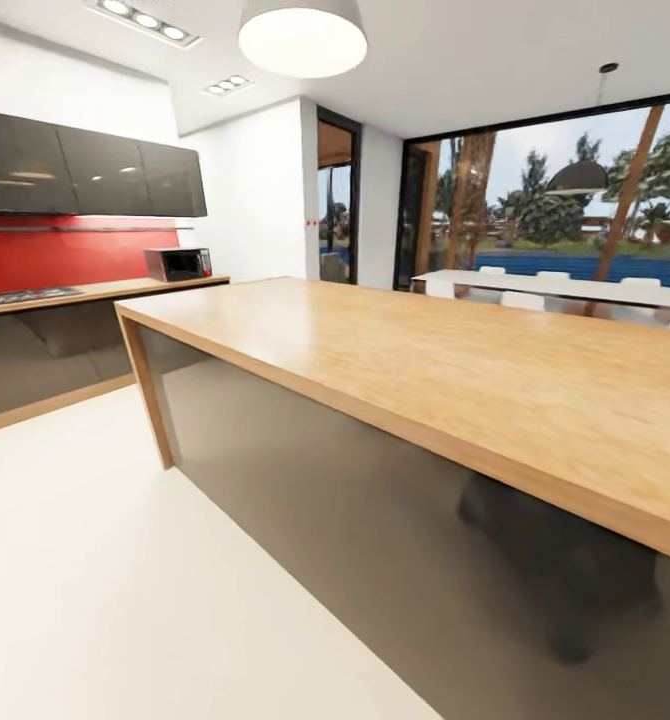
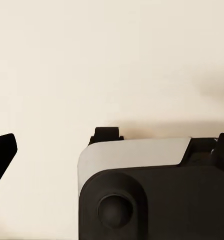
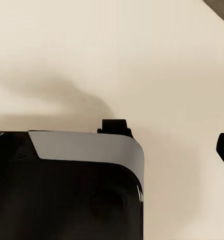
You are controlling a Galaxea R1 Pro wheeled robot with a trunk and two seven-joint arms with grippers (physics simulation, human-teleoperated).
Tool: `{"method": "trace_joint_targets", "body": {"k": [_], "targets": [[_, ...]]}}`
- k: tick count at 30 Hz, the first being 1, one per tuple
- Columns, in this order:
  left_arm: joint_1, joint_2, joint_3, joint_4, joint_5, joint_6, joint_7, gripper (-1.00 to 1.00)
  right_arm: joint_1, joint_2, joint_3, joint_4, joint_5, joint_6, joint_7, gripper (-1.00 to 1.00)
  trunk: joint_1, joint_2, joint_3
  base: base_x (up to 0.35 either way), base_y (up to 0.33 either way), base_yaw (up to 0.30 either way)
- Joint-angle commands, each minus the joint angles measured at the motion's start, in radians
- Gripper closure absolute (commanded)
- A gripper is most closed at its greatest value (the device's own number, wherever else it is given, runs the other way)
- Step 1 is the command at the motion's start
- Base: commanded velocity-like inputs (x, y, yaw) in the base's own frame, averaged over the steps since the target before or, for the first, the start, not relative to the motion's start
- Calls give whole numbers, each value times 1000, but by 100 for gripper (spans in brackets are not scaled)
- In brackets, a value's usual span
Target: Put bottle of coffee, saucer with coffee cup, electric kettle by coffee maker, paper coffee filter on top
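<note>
Beyond the near corner of the big wooden island table (image 1: 395, 350), which runs across the head view over glossy dark grey panels, the far wall carries a lower wood-topped counter (image 1: 95, 292) with a microwave (image 1: 178, 264) standing at its end nearest the island table, a cooktop (image 1: 20, 296) further along it, a red backsplash (image 1: 55, 255) behind, and dark wall cabinets (image 1: 85, 165) above. None of the coffee things can be made out from here: no coffee maker, jar, cup, saucer or kettle stands on the island table or on that counter, so they presumably lie elsewhere in the kitchen and the robot looks to be in transit, with nothing of the set-up begun that these views can confirm. A dark blurred reflection on the island table's front panel is most likely the robot's own body. Both wrist cameras look down at pale floor (image 2: 112, 60) and parts of the robot's own dark and grey housing (image 2: 142, 190), which fits arms hanging tucked at the sides for travel rather than reaching. A black tip sits at the edge of each wrist view, but the jaws themselves are too little seen to say whether they are spread or pressed together; nothing appears between them. Past the island table, a white dining table (image 1: 565, 287) with chairs stands before large windows.
</note>
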Motion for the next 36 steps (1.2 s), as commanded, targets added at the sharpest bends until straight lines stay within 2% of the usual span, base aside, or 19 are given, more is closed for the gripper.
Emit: {"method": "trace_joint_targets", "body": {"k": [1, 7, 17, 36], "targets": [[0, 0, 1, -2, -1, 0, 0, -100, 0, 0, 0, 0, 0, 0, 0, -100, 0, 0, -1, 0, 0, 247], [0, 0, 1, -1, -1, 0, 0, -100, 0, 0, 0, 1, 0, 1, -1, -100, 0, 0, -3, 0, 0, 240], [0, 0, 1, -1, -1, 0, 0, -100, 0, 1, 1, 2, 0, -1, 0, -100, 0, 0, -4, 0, 0, 104], [0, -1, -1, -6, 3, 0, 0, -100, 0, 2, 0, 0, -1, -2, 2, -100, 0, 0, -4, 0, 0, 235]]}}
